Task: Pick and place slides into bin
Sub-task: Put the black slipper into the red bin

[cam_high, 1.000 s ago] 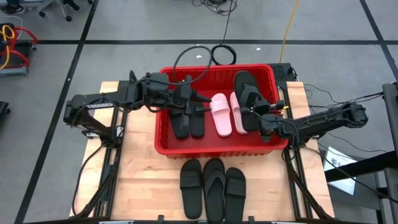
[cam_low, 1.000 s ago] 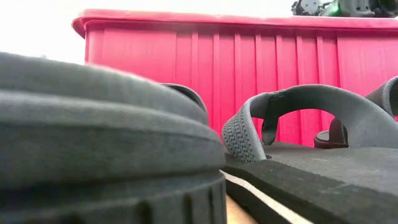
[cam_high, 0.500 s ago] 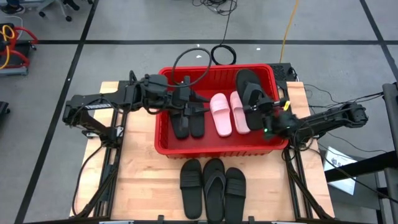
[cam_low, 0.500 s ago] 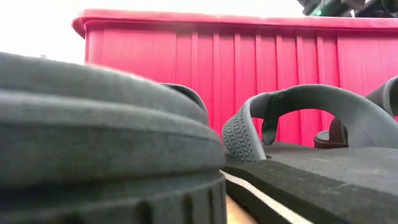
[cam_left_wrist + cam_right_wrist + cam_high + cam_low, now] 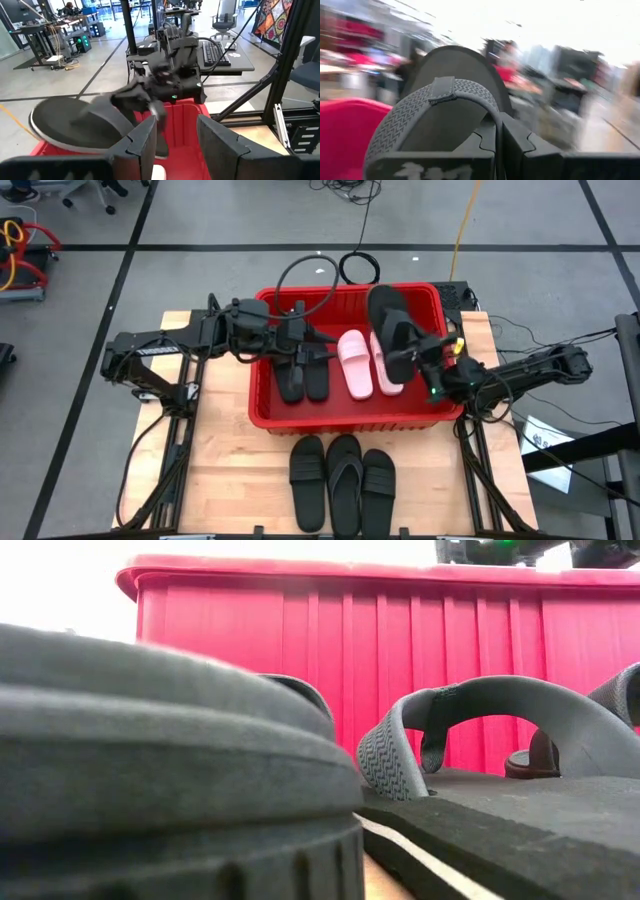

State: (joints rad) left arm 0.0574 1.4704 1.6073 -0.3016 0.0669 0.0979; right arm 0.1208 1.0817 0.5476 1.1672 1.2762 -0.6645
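The red bin [image 5: 262,408] holds two black slides [image 5: 302,375] on its left and two pale pink slides [image 5: 365,362] in the middle. My right gripper [image 5: 412,356] is shut on another black slide [image 5: 385,315], which is raised over the bin's right part; the left wrist view also shows this slide [image 5: 75,125]. My left gripper [image 5: 328,346] hovers open over the bin's left part, touching nothing. Three more black slides [image 5: 343,478] lie side by side, soles down, on the table in front of the bin. My right gripper pinches the black slide's textured strap [image 5: 492,112] between its two fingers, near where one end of the strap meets the sole. The fingers come from the table's right side, about level. The slide is lifted clear and tilted, its sole standing up beyond the fingers.
The bin's near wall [image 5: 400,640] rises just behind the three slides on the table [image 5: 500,740]. Cables [image 5: 345,268] lie on the floor beyond the table's far edge. Bare wood shows left and right of the three slides.
My right gripper has risen a little and turned its wrist, staying shut on the strap. The black slide has come up with it, tipped more upright and swung slightly toward the pink slides.
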